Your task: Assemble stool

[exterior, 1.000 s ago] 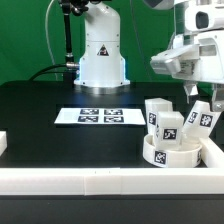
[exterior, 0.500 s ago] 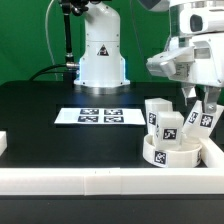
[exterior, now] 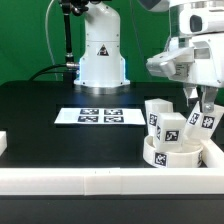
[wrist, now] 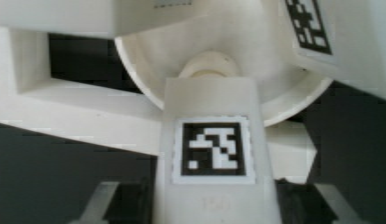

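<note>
The stool's round white seat disc (exterior: 166, 153) lies at the exterior view's right, against the white rail. Two tagged white legs stand on the disc. A third tagged leg (exterior: 201, 120) leans tilted beside them, and my gripper (exterior: 204, 104) comes down over its upper end. In the wrist view this leg (wrist: 215, 120) fills the middle, its tag facing the camera. My gripper (wrist: 215, 206) has a finger (wrist: 106, 200) pressed against each side of it. Part of the seat disc (wrist: 163, 45) shows behind the leg.
The marker board (exterior: 100, 116) lies flat in the middle of the black table. A long white border rail (exterior: 90, 178) runs along the front. A small white block (exterior: 3, 143) sits at the exterior view's left edge. The robot's base (exterior: 102, 55) stands at the back.
The gripper has come down a little over the leaning leg and its fingers have drawn in onto the leg's sides. The other two legs and the seat disc have shifted slightly.
</note>
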{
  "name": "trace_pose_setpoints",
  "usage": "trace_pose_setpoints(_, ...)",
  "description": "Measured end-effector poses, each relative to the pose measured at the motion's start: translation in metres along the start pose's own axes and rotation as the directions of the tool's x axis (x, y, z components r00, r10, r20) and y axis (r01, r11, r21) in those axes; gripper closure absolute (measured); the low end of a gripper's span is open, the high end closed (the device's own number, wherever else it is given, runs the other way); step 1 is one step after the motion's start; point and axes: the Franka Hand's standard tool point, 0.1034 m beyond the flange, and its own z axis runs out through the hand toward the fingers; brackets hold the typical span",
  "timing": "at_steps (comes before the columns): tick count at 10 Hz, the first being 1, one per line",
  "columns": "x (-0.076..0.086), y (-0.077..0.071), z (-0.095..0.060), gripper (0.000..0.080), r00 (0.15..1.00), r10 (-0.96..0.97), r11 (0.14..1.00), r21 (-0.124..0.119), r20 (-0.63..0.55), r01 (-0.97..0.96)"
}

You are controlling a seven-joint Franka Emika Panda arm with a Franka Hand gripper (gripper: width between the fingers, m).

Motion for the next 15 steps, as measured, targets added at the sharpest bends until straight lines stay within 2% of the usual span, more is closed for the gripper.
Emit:
trace_pose_setpoints(1,0.000,0.000,0.000,0.0465,0.999,0.038,0.999,0.004,0.000,-0.038)
trace_pose_setpoints(3,-0.003,-0.002,-0.001,0.0465,0.963,0.268,0.962,0.040,0.021,-0.269)
trace_pose_setpoints(4,-0.004,-0.004,-0.001,0.0465,0.907,0.418,0.904,0.075,0.041,-0.420)
trace_pose_setpoints(5,-0.006,-0.003,-0.002,0.0465,0.889,0.457,0.885,0.083,0.037,-0.459)
trace_pose_setpoints(9,-0.007,-0.002,-0.002,0.0464,0.723,0.690,0.720,0.067,0.046,-0.691)
trace_pose_setpoints(10,-0.013,-0.003,-0.003,0.0464,0.632,0.775,0.631,0.051,0.003,-0.774)
trace_pose_setpoints(11,-0.020,-0.010,-0.003,0.0464,0.577,0.816,0.577,0.050,-0.020,-0.815)
trace_pose_setpoints(13,-0.030,-0.009,-0.003,0.0464,0.445,0.892,0.449,0.041,-0.076,-0.893)
trace_pose_setpoints(14,-0.032,-0.010,-0.002,0.0464,0.335,0.936,0.341,0.037,-0.108,-0.939)
trace_pose_setpoints(15,-0.032,-0.012,-0.001,0.0464,0.287,0.951,0.293,0.037,-0.114,-0.955)
